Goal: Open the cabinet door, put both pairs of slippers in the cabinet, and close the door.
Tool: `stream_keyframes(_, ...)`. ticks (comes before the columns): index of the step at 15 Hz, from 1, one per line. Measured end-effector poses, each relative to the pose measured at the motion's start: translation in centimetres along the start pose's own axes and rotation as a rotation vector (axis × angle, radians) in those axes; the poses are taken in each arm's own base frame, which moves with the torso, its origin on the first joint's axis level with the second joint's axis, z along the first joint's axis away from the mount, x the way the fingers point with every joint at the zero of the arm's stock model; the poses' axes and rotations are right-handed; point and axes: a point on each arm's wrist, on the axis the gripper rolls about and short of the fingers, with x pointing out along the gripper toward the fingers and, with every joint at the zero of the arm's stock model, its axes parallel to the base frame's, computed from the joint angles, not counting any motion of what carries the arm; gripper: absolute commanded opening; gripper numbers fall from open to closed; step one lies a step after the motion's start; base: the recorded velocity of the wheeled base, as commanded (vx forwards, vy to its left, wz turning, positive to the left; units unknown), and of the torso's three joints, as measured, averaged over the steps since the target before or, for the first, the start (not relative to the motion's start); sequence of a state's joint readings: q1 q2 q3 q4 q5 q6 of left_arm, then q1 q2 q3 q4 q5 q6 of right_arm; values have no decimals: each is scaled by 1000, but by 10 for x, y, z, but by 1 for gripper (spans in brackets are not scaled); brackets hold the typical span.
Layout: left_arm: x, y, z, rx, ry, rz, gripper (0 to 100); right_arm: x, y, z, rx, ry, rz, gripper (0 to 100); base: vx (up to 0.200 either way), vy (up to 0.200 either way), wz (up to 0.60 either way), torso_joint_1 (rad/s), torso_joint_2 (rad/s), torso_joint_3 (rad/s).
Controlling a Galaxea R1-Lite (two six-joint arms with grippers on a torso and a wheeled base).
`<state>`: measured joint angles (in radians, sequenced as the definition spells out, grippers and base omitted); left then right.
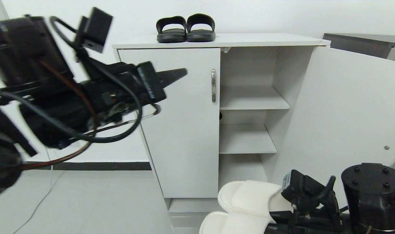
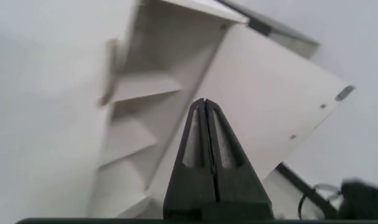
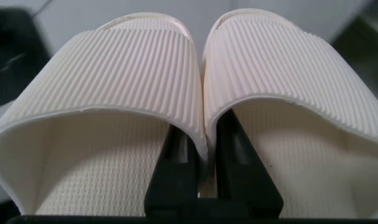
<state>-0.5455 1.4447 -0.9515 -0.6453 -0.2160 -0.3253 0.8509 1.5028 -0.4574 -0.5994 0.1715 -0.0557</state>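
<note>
Facing the cabinet [image 1: 265, 39], the head view showed its right door [image 1: 340, 113] standing open and its left door [image 1: 184, 136] shut. A pair of black slippers [image 1: 185, 29] sat on the cabinet's top. The left gripper [image 1: 183, 71] hung raised in front of the shut door. The white slippers [image 1: 246, 198] were low before the cabinet's open side.

Left wrist view: fingers pressed together, empty, pointed toward the cabinet's shelves [image 2: 142, 87].

Right wrist view: the right gripper [image 3: 200, 155] clamped the white slippers' adjoining inner walls.
</note>
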Motion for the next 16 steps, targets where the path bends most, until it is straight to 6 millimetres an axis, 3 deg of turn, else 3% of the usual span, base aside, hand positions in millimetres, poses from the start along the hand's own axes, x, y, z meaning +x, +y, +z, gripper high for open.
stream_keyframes(4,-110,-5,3,69,70,246,0,24,-17,18,138,-65,-241,0,0,0,0,0,0,0)
stream_keyframes(6,-168,-13,-11,121,116,463,0,38,-29,24,182,-91,-361,0,0,0,0,0,0,0)
stream_keyframes(9,-235,-20,-44,223,72,779,0,51,-43,24,203,-87,-445,0,0,0,0,0,0,0)
stream_keyframes(12,-274,-26,-93,287,27,979,0,57,-46,21,207,-70,-450,0,0,0,0,0,0,0)
stream_keyframes(16,-295,-21,-156,333,34,986,0,60,-45,16,207,-52,-447,0,0,0,0,0,0,0)
